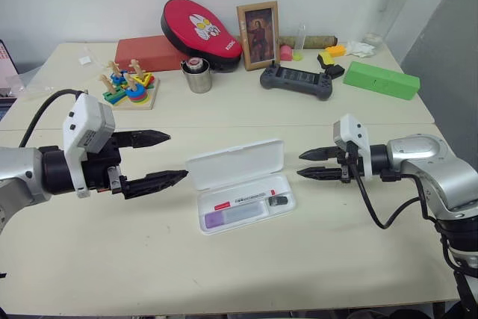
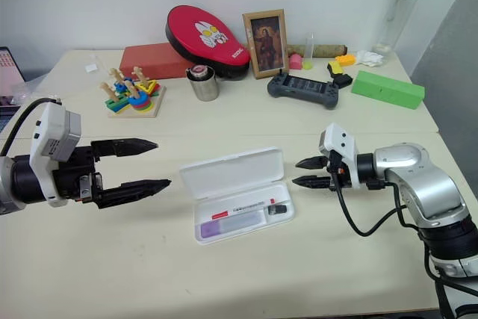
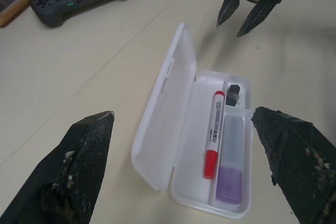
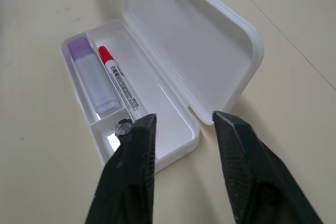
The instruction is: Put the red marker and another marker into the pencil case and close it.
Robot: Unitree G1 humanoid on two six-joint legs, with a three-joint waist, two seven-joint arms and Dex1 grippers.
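1. From the left eye view I see the pencil case [image 1: 240, 188] lying open in the middle of the desk [image 1: 314, 259], its lid [image 1: 235, 162] folded back on the far side. Its long axis runs across my view, the right end slightly farther away. The red marker [image 1: 240, 202] lies along that axis in the tray, red cap toward my left. The lilac marker [image 1: 233, 217] lies parallel just in front of it, purple end also to the left. The left end effector [image 1: 166, 158] hangs just left of the case, fingers spread wide, holding nothing. The right end effector [image 1: 314, 163] hangs just right of the case, pointing at it, fingers a little apart and empty.

2. The right eye view gives the same layout. A small black piece [image 2: 278, 208] sits in the tray's right-hand compartment.

3. The left wrist view looks lengthwise down the case, which the head views cannot do. The two markers lie side by side, touching or nearly so, the red cap and the purple end nearer this end effector. Its two fingers [image 3: 68, 182] stand on either side of the case without touching it. The other end effector shows beyond the far end.

4. The right wrist view looks from the opposite end: marker tails near, caps far. Its fingers [image 4: 131, 166] hover just short of the tray's near corner, with a clear gap between them.
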